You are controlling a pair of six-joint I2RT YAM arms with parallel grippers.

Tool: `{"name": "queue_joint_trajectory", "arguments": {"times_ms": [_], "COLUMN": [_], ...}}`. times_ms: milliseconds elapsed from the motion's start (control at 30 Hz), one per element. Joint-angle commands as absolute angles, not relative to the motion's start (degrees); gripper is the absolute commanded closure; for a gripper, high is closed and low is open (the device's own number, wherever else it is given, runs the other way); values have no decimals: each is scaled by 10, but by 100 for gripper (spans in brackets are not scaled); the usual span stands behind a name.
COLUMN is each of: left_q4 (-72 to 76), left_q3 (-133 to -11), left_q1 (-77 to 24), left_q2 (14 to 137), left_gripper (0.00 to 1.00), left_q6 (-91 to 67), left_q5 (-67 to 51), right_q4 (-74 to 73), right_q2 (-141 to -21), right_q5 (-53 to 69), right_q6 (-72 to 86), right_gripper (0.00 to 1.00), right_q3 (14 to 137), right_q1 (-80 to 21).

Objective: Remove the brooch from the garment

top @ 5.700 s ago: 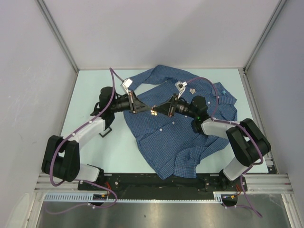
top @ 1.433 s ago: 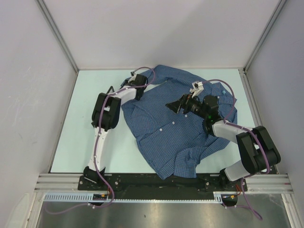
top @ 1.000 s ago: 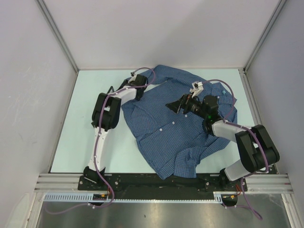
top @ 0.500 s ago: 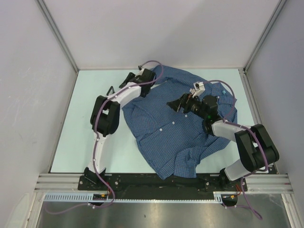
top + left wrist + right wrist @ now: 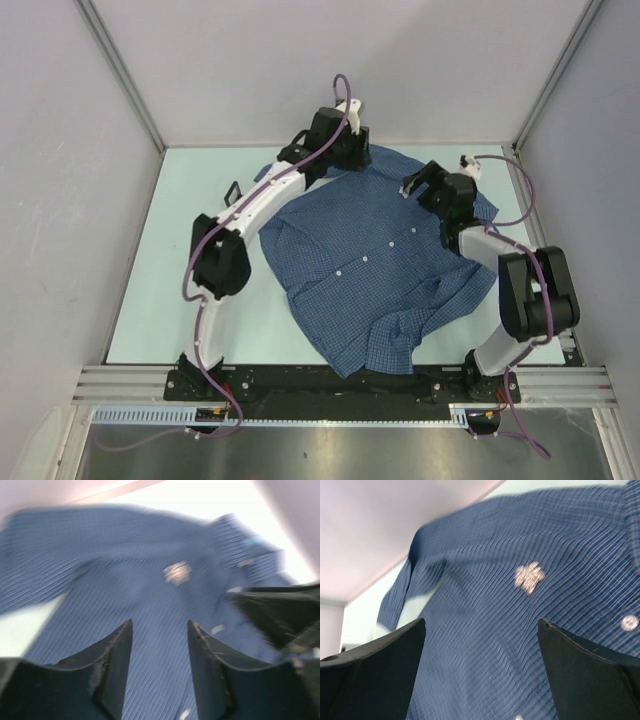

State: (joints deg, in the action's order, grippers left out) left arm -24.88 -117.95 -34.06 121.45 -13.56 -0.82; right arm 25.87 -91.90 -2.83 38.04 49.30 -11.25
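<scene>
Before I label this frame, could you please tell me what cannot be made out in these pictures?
Brooch: motion-blurred in both wrist views, shape and clasp unreadable; only partly seen from the top, at the tips of the right gripper.
Left gripper: tips hidden in the top view by its own wrist.
Shirt: far edge covered by the left arm in the top view.

The left arm [image 5: 262,198] and right arm [image 5: 478,240] are white links joined by bulky black joints, each carrying a thin purple cable [image 5: 185,283] in loose loops. The left tool [image 5: 160,650] and right tool [image 5: 481,625] have two matt black, wedge-shaped fingers with slightly scuffed edges.
</scene>
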Motion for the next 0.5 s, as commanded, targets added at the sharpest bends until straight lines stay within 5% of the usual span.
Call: {"name": "queue_joint_trajectory", "arguments": {"times_ms": [0,200,467], "left_q4": [-108,43,148], "left_q3": [-1285,-1353,-1376], "left_q1": [-338,-339,-351], "left_q2": [1326,1449,1539], "left_gripper": [50,63,59], "left_q6": [-237,-341,-478], "left_q5": [-234,-309,-287], "right_q4": [239,291,303], "right_q2": [-983,-1041,-1158], "right_q5": [-49,-6,73], "right_q6": [433,389,385], "right_gripper": [7,31,45], "right_q3": [570,606,673], "right_q1": [-72,-53,-45]}}
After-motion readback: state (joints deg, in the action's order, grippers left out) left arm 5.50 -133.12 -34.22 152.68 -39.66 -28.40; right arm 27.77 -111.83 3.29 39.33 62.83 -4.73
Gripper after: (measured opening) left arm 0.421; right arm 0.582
